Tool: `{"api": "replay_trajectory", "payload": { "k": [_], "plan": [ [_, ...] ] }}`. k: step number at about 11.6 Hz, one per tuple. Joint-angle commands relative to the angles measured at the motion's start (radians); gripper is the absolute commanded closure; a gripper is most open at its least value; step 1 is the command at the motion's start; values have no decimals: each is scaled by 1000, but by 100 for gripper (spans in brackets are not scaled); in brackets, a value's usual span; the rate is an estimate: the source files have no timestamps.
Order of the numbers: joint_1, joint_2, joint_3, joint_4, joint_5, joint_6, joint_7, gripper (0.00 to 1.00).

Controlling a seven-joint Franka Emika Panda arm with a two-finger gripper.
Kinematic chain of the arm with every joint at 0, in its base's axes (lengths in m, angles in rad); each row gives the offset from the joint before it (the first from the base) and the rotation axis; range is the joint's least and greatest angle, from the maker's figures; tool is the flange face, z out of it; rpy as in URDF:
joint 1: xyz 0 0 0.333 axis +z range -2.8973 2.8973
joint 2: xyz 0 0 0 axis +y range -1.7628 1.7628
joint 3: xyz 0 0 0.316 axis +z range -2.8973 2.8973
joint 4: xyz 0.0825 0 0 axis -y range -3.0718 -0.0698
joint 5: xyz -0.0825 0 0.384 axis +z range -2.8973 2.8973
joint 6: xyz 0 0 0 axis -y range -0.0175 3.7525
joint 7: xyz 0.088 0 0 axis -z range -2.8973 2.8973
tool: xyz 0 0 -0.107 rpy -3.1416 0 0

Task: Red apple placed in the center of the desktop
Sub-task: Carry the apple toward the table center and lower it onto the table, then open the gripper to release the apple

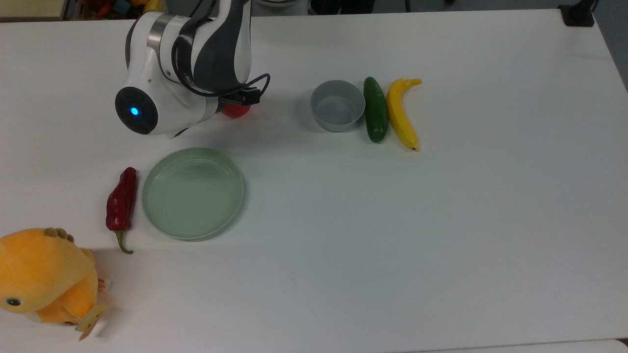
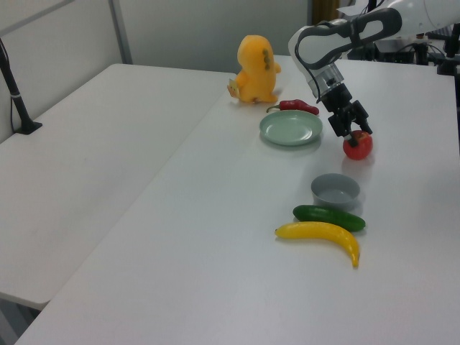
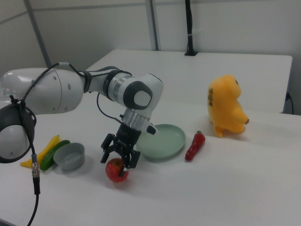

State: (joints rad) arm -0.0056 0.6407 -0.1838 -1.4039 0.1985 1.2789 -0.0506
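A white robot arm is bent low over the desktop (image 1: pixel 441 235), and its gripper (image 3: pixel 118 154) is positioned directly above the red apple (image 3: pixel 116 170). In the right view the two fingers are seen spread apart, straddling the top of the apple without pinching it, so the grip is judged to be released. The apple rests on the white surface with its shadow directly under it.

In the top view the apple (image 1: pixel 236 111) is mostly covered by the arm's wrist; a red sliver is seen toward the far edge of the desktop, left of the middle. The apple (image 2: pixel 357 144) lies near the pale green plate (image 1: pixel 193 193) on one side and the grey bowl (image 1: pixel 337 105) on the other, apart from both.

The cucumber (image 1: pixel 375 109) and the banana (image 1: pixel 401 113) are lined up just beside the bowl, on its side away from the apple. A dark red chili pepper (image 1: pixel 121 201) lies beside the plate, and an orange plush toy (image 1: pixel 41 275) is set at the near left corner in the top view.

The apple appears to have been set in the open gap between plate and bowl, where nothing would be knocked. This spot is judged short of the true centre of the desktop, which lies further toward the near edge and to the top view's right.
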Motion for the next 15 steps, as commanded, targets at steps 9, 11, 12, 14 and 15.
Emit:
{"api": "replay_trajectory", "payload": {
  "k": [9, 11, 12, 14, 15],
  "plan": [
    [7, -338, 9, -13, -36, -23, 14, 0],
    [7, -430, 10, -10, -48, -21, 14, 0],
    [7, -484, 10, -10, -48, -12, 14, 0],
    [12, -573, 26, -12, -45, -18, 17, 0],
    [27, -602, 29, -15, -45, -23, 41, 0]
  ]
}}
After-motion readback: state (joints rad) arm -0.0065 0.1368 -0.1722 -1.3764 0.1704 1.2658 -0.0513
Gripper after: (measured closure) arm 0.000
